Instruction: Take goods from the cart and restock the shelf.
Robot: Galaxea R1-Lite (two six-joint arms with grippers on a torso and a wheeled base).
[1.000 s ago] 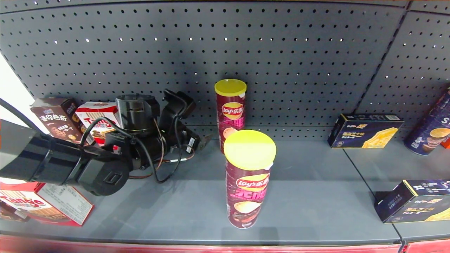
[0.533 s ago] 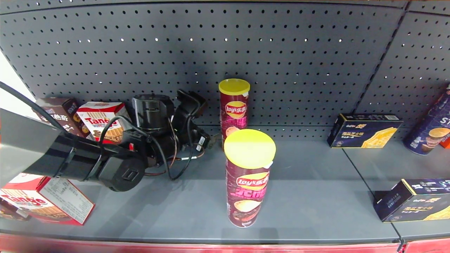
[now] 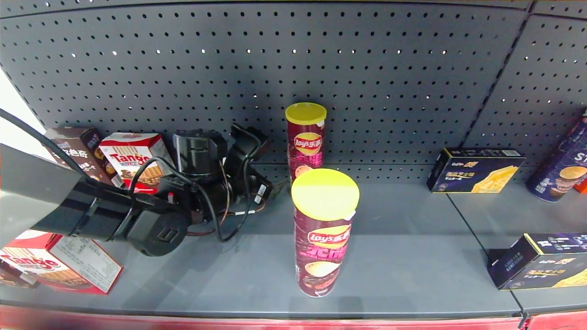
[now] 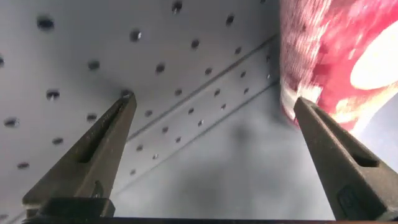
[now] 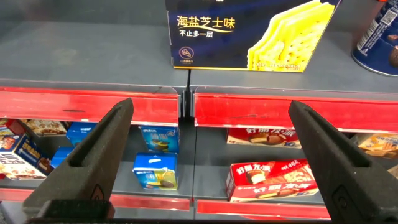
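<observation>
Left gripper point(image 4: 214, 99) hangs spread and empty just beside the rear chip can point(image 3: 305, 140), upright at the shelf's point(image 3: 403, 256) back edge; placing looks done, so next comes a clean back-out past the front can point(image 3: 323, 243), then the cart for more.
</observation>
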